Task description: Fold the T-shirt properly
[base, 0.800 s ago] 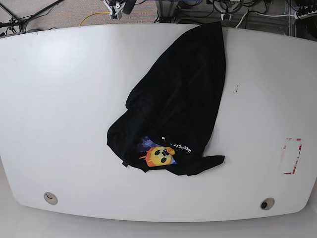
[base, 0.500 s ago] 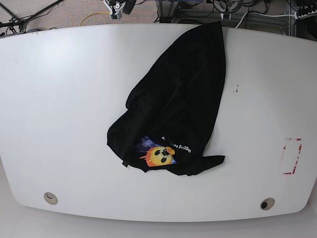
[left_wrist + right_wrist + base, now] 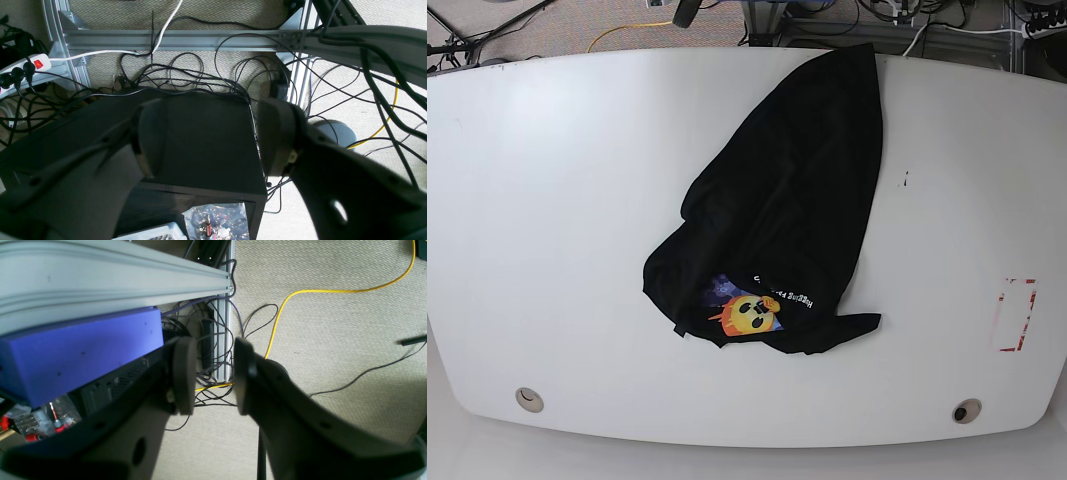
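T-shirt, blk soft cloth w/ matte surface, lying on smooth white tabletop, ctr of base view; narrow at top near table's far edge, broad and uneven toward lower ctr, w/ a pointed flap sticking out to lower R. Round yellow-orange face print w/ blue-purple patch and small white lettering, near the cloth's lower edge. Round holes in lower L and lower R corners of tabletop; broken red rectangular marking at R.

L gripper: dark fingers wide apart, nothing btwn them, above a flat blk box. Clear crinkly plastic bag w/ small parts at bottom ctr; white power strip w/ red switch, upper L; grooved silver metal frame across top, tangled blk cables just below.

R gripper: blurred dark fingers apart too, narrower gap, no cloth btwn. Smooth blue-violet box at L, glossy yellow cable curving over coarse-woven grey-beige carpet, upper R.
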`<state>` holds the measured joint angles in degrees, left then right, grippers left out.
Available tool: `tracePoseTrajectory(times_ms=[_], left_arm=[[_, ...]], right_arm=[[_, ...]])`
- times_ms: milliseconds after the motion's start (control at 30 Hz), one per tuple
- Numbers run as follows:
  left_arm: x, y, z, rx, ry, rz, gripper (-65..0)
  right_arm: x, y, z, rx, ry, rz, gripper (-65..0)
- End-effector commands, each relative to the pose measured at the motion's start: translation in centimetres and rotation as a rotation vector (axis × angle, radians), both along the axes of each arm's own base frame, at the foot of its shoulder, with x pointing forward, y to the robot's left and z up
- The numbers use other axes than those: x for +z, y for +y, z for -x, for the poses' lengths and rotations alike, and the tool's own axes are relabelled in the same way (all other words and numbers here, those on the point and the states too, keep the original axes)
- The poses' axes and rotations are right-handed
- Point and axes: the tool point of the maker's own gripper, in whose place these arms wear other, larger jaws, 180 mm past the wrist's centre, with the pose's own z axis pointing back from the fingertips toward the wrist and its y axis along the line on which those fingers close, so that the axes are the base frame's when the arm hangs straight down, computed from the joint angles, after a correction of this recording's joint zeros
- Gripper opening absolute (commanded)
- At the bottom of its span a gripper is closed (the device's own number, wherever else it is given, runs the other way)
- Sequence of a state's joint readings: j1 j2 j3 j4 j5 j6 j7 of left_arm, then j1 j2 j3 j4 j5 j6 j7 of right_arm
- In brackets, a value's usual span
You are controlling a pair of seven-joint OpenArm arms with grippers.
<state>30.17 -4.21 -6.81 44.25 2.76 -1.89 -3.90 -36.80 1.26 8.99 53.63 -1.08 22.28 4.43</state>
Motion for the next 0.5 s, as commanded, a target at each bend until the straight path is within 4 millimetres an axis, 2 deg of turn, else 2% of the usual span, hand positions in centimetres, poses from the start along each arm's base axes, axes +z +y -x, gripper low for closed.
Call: tracePoseTrajectory(times_ms=[0,33,67,200,467], left_arm=[[-1.2,-1.1,0.3,-0.014,0.058,0.026,-26.1],[-1.3,-1.2,-0.7,-0.016,0.045,0.028,-26.1],[-1.5,-1.3,-1.1,-0.016,0.043,0.029,-26.1],[-2.2,-1.1,1.0,0.000,0.101,0.031,-26.2],[-1.9,-0.9,0.1,-0.002,0.041,0.028,-26.2]], right_arm=[[-0.8,-0.2,-4.5,0.007,-0.050,0.003,-46.8],[-0.9,-0.2,-5.5,0.006,-0.064,0.003,-46.8],[-0.9,-0.3,-5.4,0.007,-0.058,0.004,-46.8],[-1.2,-0.3,-4.8,0.003,-0.045,0.003,-46.9],[-0.6,-0.5,-5.0,0.004,-0.065,0.009,-46.9]])
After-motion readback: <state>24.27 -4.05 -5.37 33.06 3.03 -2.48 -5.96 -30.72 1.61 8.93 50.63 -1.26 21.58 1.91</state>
